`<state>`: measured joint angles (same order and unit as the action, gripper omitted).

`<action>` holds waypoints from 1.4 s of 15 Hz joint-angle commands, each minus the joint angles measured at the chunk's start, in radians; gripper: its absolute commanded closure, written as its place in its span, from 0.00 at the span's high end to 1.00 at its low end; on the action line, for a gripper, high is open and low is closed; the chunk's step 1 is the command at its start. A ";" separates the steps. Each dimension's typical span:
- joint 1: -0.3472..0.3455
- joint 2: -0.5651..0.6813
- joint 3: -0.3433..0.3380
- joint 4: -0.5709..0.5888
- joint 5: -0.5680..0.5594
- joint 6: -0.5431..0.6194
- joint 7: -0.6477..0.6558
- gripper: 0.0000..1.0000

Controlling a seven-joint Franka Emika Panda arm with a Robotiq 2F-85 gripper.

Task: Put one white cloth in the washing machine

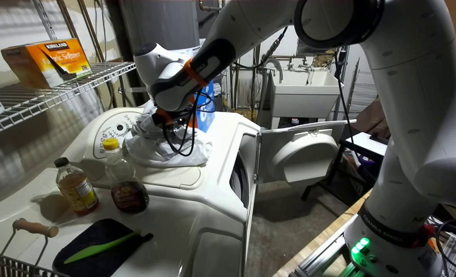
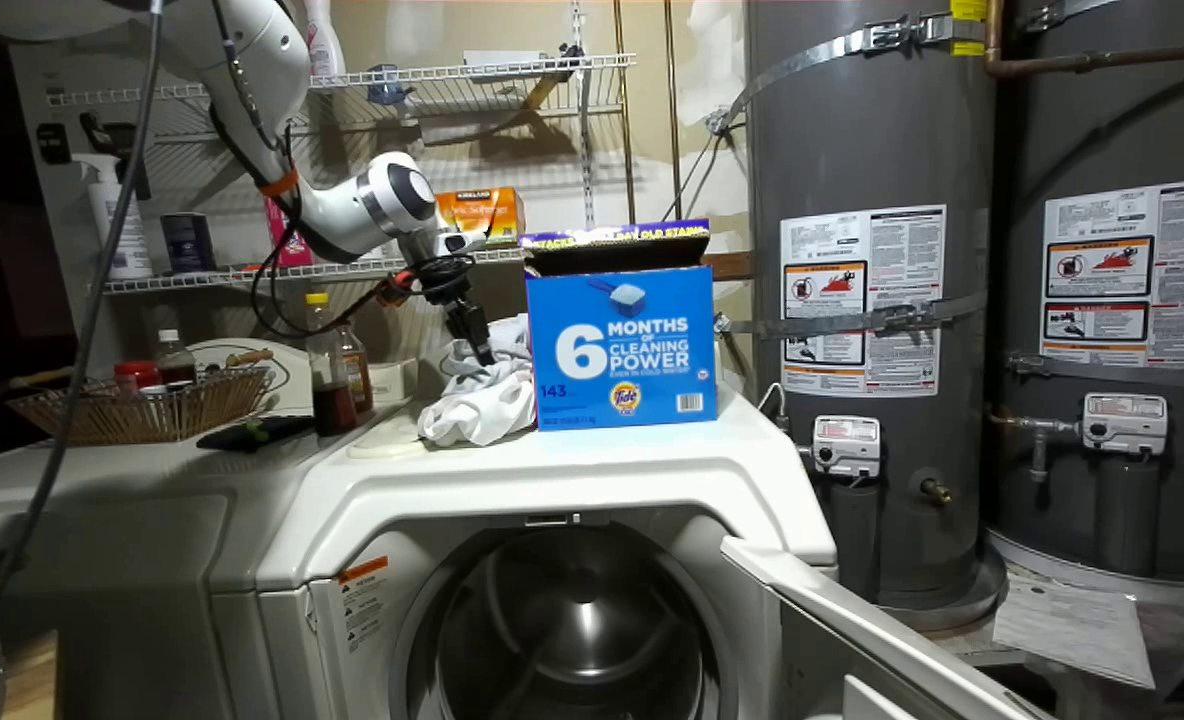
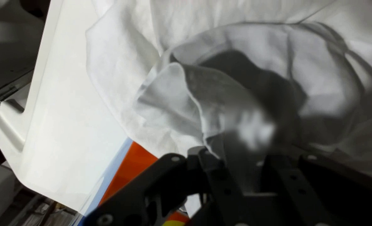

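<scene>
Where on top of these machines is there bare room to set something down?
On the washer, between the Tide box and front edge; also on the neighbouring machine, between the syrup, board and front edge. Crowded: under the hand, cloth beside the Tide box; and basket near board.

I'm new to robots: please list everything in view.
Washing machine: one, white, centre
Cloth: one heap, white, on washing machine
Detergent box: one, blue, beside cloth
Second machine: one, white, alongside
Loose bottles: two, brown, on second machine
Basket: one, brown, there
Board: one, black, there
Utensil: one, green, on board
Shelves: at least two, white, behind
Softener box: one, orange, on shelf
Other containers: several, mixed, shelves and basket
Water heaters: two, grey, background
Sink: one, white, background
Arm: one, white, over machines
Claw: one, black, at cloth
</scene>
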<state>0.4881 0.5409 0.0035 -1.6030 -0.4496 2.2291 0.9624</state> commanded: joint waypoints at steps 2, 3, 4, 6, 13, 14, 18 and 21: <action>-0.025 -0.009 0.051 0.017 0.063 -0.067 -0.066 0.00; -0.031 -0.025 0.067 0.009 0.086 -0.091 -0.097 0.00; -0.022 -0.040 0.066 0.005 0.085 -0.125 -0.097 0.00; -0.017 -0.087 0.076 -0.013 0.087 -0.164 -0.099 0.01; -0.024 -0.314 0.131 -0.075 0.070 -0.313 -0.052 0.01; -0.030 -0.352 0.142 -0.093 0.074 -0.318 -0.050 0.01; -0.059 -0.507 0.185 -0.189 0.083 -0.317 -0.054 0.01; -0.096 -0.638 0.214 -0.294 0.109 -0.291 -0.037 0.01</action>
<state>0.4396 0.0585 0.1810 -1.7539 -0.3801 1.9082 0.9018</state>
